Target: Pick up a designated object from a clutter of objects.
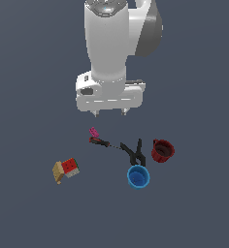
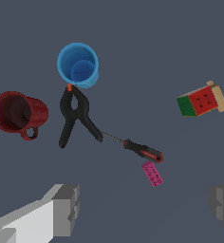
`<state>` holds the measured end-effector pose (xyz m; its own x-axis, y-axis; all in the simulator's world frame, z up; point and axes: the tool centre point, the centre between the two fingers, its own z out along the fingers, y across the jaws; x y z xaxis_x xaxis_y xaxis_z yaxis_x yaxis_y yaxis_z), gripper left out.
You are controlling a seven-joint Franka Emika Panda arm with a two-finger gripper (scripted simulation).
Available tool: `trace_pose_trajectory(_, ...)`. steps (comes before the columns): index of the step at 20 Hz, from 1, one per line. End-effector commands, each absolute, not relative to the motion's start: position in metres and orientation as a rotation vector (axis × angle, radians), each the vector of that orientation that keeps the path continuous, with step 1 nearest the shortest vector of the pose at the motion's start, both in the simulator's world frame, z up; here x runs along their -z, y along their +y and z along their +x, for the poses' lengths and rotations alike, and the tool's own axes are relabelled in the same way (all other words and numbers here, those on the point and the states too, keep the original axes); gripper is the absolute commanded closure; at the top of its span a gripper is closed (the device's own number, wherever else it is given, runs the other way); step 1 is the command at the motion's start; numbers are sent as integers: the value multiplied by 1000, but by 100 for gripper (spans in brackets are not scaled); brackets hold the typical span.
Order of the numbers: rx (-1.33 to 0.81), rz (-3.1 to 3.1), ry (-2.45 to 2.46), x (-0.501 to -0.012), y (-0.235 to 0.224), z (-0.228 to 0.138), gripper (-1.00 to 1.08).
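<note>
Hand (image 1: 110,113) (spread wide) hovers; screwdriver's (image 2: 141,149) shaft seemingly points at clamp (image 2: 75,115).

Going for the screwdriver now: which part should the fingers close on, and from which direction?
Grip the screwdriver on its thick red-and-black handle, coming straight down with the open gripper and the fingers across its length. The shaft is thin and ends near the black clamp; the pink block lies close beside the handle.

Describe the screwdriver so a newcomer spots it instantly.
Find the black clamp between the blue cup and the dark red mug. The screwdriver lies beside it, thin shaft pointing toward the clamp. Its red-and-black handle sits next to a tiny pink block.
</note>
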<state>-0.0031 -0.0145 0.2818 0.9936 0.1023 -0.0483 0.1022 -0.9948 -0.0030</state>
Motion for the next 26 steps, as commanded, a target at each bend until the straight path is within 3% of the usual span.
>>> trace_pose_trajectory(1, -74, -3132, -237, -272, -16, -2, -92)
trace_pose_trajectory(26, -38, -2904, -1206, -150, -32, -5, -92)
